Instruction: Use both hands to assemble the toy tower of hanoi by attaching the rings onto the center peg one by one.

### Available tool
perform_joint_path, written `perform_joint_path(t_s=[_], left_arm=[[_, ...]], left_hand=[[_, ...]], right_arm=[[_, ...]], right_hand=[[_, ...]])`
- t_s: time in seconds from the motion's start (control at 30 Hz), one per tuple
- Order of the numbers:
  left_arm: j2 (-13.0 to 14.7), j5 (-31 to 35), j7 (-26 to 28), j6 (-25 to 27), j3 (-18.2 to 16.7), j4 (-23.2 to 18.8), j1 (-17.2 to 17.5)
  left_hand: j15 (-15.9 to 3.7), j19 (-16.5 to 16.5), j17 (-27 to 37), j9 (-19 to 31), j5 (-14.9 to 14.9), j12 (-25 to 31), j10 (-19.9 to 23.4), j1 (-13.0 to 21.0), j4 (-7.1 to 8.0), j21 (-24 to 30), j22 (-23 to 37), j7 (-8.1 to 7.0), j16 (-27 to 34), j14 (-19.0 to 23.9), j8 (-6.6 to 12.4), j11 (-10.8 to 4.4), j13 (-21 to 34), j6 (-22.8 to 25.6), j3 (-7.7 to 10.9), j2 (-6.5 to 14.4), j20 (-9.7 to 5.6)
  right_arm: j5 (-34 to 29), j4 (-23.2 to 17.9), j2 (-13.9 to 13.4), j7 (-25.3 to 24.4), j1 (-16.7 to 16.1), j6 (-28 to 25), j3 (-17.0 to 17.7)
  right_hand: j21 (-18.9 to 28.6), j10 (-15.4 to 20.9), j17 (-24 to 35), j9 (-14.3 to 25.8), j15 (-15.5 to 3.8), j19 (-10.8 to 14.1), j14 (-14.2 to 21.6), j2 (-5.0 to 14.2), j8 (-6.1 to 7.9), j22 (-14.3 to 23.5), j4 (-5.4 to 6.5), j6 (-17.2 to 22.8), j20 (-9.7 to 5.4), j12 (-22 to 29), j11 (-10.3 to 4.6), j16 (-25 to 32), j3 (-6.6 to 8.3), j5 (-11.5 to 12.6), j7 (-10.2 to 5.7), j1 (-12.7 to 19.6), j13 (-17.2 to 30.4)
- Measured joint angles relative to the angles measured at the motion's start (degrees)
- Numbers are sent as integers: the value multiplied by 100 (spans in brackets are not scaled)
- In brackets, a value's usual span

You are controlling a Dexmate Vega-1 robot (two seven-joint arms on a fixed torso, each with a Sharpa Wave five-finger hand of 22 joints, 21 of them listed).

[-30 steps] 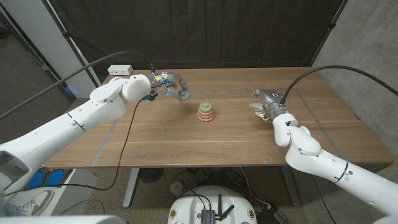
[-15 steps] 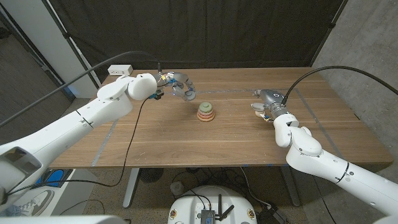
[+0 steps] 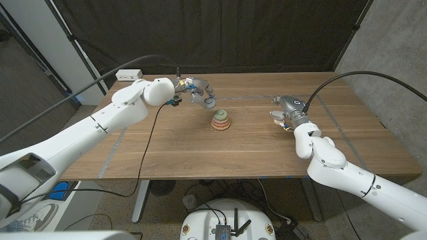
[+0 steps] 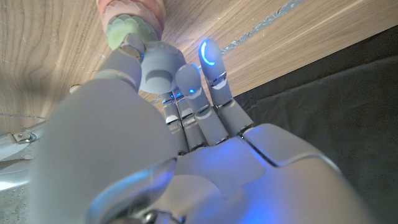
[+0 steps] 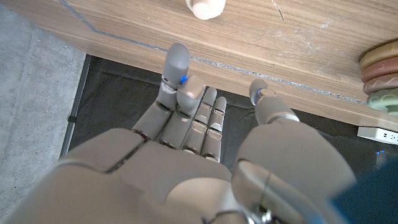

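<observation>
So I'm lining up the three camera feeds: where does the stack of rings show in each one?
Head view: the ring stack stands mid-table, just beyond the left hand.
Left wrist view: the stack shows past that hand's fingertips.
Right wrist view: the stack sits cut off at the picture's edge.
Shared landmark: the wooden table it stands on.

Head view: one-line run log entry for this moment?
left hand: above table beside ring stack | right hand: idle above table | small cream piece: loose
</observation>
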Motion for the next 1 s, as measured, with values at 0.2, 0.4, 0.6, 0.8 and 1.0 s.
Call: perform_joint_path(t_s=[0.2, 0.4, 0.6, 0.8, 1.0], left_arm=[[-144, 42, -114, -85, 120, 127, -137], [-257, 84, -206, -142, 224, 245, -247], [-376, 137, -280, -164, 322, 359, -350], [-514, 207, -362, -149, 455, 506, -470], [-597, 259, -438, -127, 551, 616, -564]], left_hand=[[0, 0, 23, 29, 0, -8, 2, -1, 0, 0, 0, 0, -8, 0, -3, 2, 0, -2, 0, 1, 0], [0, 0, 23, 31, 0, -23, 2, -8, 0, 0, 0, -1, -8, 0, -21, 1, 0, -3, 0, 8, 0], [4, 0, 45, 30, -3, -32, 1, -9, 0, 25, 0, -16, -8, 3, -40, 0, 0, 13, 0, 9, 0], [-2, 0, 50, 27, -4, -47, 11, -9, 0, 25, 0, 4, -30, 45, -44, -11, 0, 35, 0, 9, 0], [-1, -1, 50, 25, -5, -25, 11, -15, 0, 25, 0, 4, -52, 43, -63, -12, 0, 35, 0, 15, 0]], right_arm=[[33, -44, -36, -38, -49, -35, 43], [63, -80, -69, -70, -87, -53, 71], [97, -102, -97, -96, -120, -71, 96], [138, -124, -122, -130, -148, -89, 113], [159, -135, -140, -146, -157, -107, 118]], right_hand=[[0, 0, 0, 0, 0, 0, 0, 0, 0, 0, 0, 0, 0, 0, 0, 0, 0, 0, 0, 0, 0], [0, 0, -1, 0, 0, 0, 0, 0, 0, 0, 0, 11, 0, 0, 0, 19, 0, 0, 11, 0, 0], [0, 0, -1, 1, 0, 0, 0, 0, 0, 0, 0, 11, 0, 0, 0, 19, 0, 0, 11, 0, 0], [0, -1, -1, 1, 0, 0, 0, 0, 0, 0, 0, 11, 0, 1, 0, 19, 0, 0, 11, 0, 0], [0, 0, -2, 1, 0, 0, 0, 0, 0, 0, 0, 32, 0, 1, 0, 19, 0, 0, -10, 0, 0]])
